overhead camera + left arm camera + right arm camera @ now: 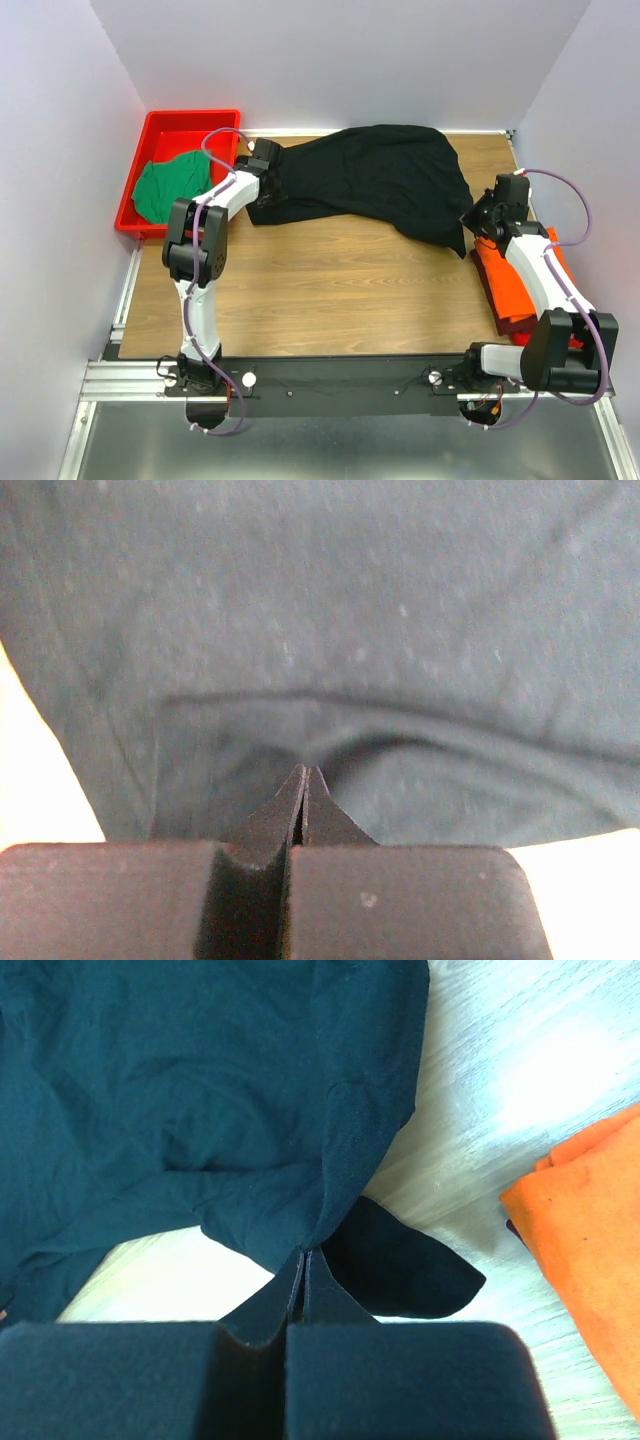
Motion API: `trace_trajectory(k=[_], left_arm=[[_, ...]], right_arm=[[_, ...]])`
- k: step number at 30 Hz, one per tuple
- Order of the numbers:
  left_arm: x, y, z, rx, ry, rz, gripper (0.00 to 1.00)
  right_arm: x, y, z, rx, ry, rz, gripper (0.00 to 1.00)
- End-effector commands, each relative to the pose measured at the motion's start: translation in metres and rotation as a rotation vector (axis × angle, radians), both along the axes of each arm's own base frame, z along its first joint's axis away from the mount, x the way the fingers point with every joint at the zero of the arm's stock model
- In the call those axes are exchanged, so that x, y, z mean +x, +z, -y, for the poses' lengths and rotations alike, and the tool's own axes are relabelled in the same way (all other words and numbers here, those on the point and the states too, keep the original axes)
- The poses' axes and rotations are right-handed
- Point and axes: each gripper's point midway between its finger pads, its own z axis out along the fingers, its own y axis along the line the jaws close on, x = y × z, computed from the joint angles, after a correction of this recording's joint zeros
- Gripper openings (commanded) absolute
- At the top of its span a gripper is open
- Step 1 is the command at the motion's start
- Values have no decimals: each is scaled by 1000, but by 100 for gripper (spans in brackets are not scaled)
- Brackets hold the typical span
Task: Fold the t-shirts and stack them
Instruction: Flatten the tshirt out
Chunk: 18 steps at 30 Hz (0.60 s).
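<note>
Pressed-together fingertips of the left claw (305, 780) nip a raised crease of the black shirt (370, 180) at its left end. The right claw (305, 1260), likewise closed, pinches the shirt's lower right hem, with cloth gathering into its tips. Between them the black shirt lies spread but rumpled across the upper middle of the frame, matte, soft and flecked with lint. At lower right an orange shirt (512, 285) sits folded flat beneath the right arm, just beside the black one. At upper left a green shirt (168, 188) is bunched in a glossy red plastic tray (190, 122). The table (330, 290) is pale wood grain, with plain whitish walls (60, 120) on three sides.
</note>
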Motion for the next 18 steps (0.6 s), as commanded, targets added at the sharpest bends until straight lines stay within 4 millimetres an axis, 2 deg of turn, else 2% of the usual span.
trace_trajectory(k=[1,4,11,15,17,18], left_arm=[[-12,30,12,-37,-69,53,0],[-23,28,15,-38,-90,40,0],[-40,9,14,-32,-83,7,0],[-28,34,17,-45,-85,73,2],[-19,49,16,-32,-83,113,12],[-15,55,16,-28,-84,129,20]], right_arm=[[2,-4,-1,19,5,0,0],[2,-5,-3,25,9,0,0],[2,-7,-5,35,17,-2,1],[2,-6,-5,34,20,1,1],[2,-5,-5,34,22,2,1],[2,-5,-5,35,22,4,0]])
